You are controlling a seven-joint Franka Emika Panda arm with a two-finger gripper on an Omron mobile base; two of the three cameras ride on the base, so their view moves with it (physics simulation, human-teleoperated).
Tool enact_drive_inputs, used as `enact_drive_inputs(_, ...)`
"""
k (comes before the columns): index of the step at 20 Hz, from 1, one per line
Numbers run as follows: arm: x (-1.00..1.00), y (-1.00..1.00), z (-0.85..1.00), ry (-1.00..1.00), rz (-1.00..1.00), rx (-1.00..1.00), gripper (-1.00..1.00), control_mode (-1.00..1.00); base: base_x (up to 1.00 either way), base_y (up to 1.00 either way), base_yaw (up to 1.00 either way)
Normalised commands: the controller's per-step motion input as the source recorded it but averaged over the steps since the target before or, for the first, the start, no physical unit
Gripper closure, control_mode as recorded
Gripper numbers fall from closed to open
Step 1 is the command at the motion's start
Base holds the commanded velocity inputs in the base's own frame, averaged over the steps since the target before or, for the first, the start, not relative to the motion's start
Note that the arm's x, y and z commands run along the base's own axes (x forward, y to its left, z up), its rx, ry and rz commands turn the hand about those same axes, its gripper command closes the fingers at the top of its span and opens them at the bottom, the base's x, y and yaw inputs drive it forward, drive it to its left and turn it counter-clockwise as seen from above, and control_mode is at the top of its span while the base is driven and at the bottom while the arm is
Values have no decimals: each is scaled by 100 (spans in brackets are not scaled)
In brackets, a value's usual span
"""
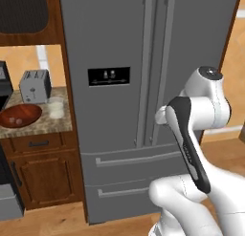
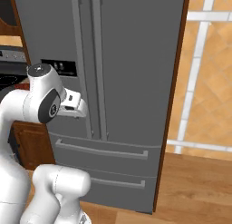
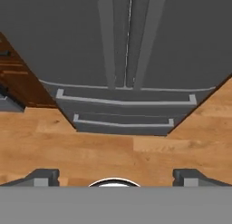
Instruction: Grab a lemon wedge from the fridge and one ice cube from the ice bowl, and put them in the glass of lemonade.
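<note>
The grey steel fridge (image 1: 143, 63) stands straight ahead with both doors shut, its long handles (image 2: 88, 69) side by side. The lemon wedge is hidden. On the counter at the left sits the reddish-brown ice bowl (image 1: 20, 114) holding small pale ice cubes (image 1: 19, 121). Just right of it stands the pale glass of lemonade (image 1: 56, 107). My gripper (image 3: 116, 177) is open and holds nothing, with its fingertips (image 3: 43, 177) far apart. It is tilted down at the fridge's bottom drawers and the floor. My hand (image 2: 73, 105) hovers a short way in front of the door handles at mid height.
A silver toaster (image 1: 34, 85) stands behind the bowl on the granite counter (image 1: 38, 127), above wooden cabinets (image 1: 43, 173). A dark stove edge (image 1: 7, 192) shows at far left. Two fridge drawers (image 3: 124, 98) have horizontal handles. Wooden floor (image 2: 195, 187) lies open to the fridge's right.
</note>
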Motion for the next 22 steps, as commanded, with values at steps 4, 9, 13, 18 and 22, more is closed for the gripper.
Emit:
enact_drive_inputs(4,-17,-1,0,-3,0,0,-100,-100,-50,-4,-1)
enact_drive_inputs(9,-42,-14,17,-21,0,0,-100,-100,0,0,0)
enact_drive_inputs(13,57,-30,21,-36,0,-1,-100,-100,0,0,0)
enact_drive_inputs(18,100,5,32,-18,0,0,-100,-100,0,0,0)
enact_drive_inputs(22,100,16,40,-7,0,0,-100,-100,0,0,0)
